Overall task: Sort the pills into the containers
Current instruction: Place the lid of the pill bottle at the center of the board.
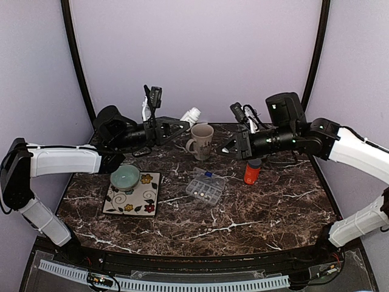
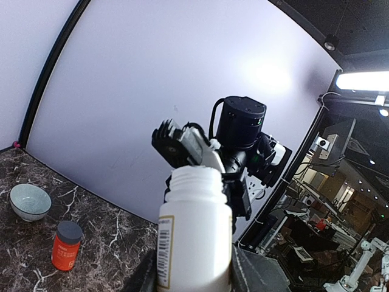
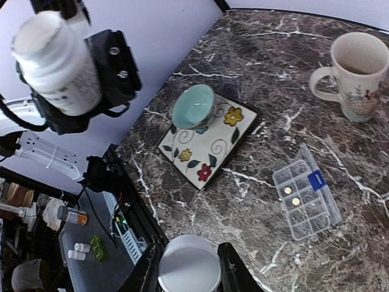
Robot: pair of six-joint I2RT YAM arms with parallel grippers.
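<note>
top view: shows organiser box [image 1: 205, 190] flat on marble table [image 1: 261, 213], near mug [image 1: 202, 141].
left wrist: shows left gripper [image 2: 194, 275] part-closed around uncapped white bottle [image 2: 194, 231].
right wrist: shows right gripper [image 3: 189, 267] part-closed on white cap [image 3: 188, 272], two pills [image 3: 287, 190] inside organiser box.
expect tiny, light, rolling pills; pour from bottle held mid-body; avoid pinching singly.

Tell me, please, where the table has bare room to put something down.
The near strip of the table is bare, from the flowered tile across to the right edge; also right of the organiser, in front of the orange bottle. Crowded: between mug, organiser and orange bottle.
</note>
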